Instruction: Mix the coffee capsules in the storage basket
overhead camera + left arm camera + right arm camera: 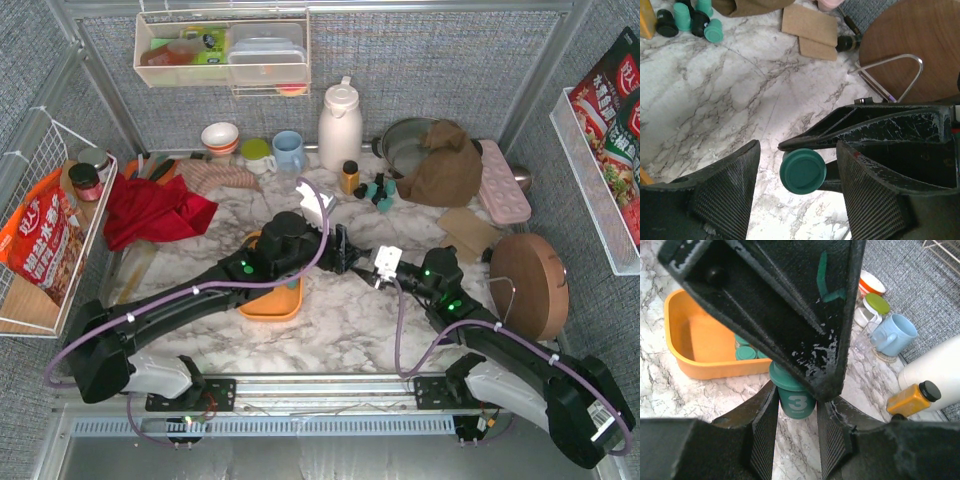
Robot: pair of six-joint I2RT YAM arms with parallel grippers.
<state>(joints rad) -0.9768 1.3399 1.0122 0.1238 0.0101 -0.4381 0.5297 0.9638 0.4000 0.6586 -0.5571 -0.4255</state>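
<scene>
Marble bench (340,330) lies under my two arms. My right tool (796,407) pinches one teal capsule (792,392) with a 3 on it. My left tool (797,150) stands wide around that same capsule, with a gap on each side, so it does not touch it. Just beside them sits the orange basket (687,342), with a few more teal capsules (746,353) inside it. Farther back, a small bunch of teal and black capsules (690,20) stands on the bench, well apart from the basket.
</scene>
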